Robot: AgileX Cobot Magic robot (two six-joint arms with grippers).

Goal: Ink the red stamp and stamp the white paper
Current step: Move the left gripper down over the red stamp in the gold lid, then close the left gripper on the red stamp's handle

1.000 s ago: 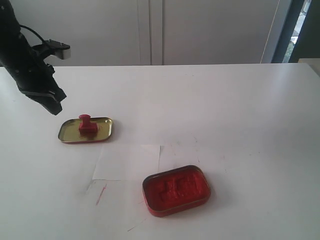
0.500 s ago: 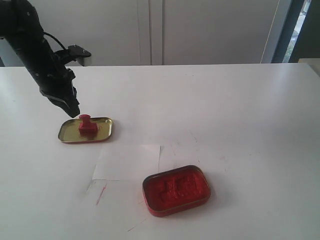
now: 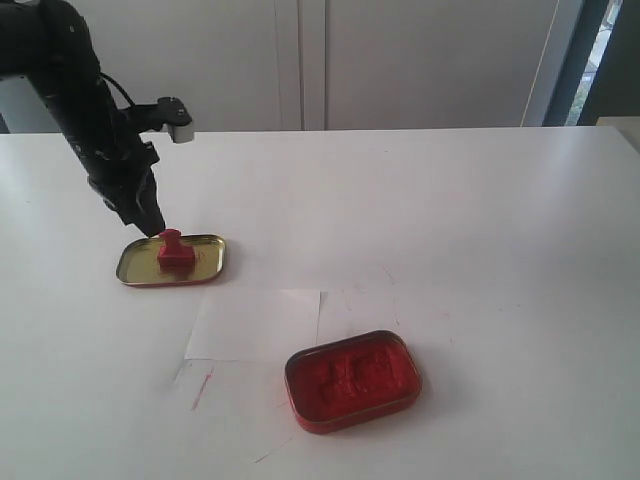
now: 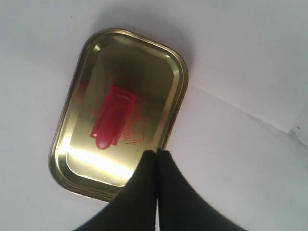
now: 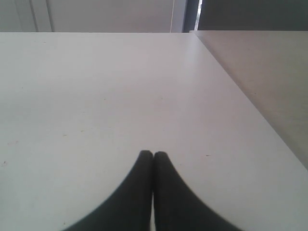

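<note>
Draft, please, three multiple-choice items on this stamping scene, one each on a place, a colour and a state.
1. Where does the red stamp stand? A on the white paper; B in the shallow lid; C in the ink tin.
2. What colour is that lid? A blue; B black; C gold.
3. How is the left gripper? A shut, empty; B shut on the stamp; C wide open.
Answers: 1 B, the stamp sits upright inside the lid's rim. 2 C, its metal shines gold in both views. 3 A, the left wrist view shows its fingertips pressed together with nothing between them.
</note>
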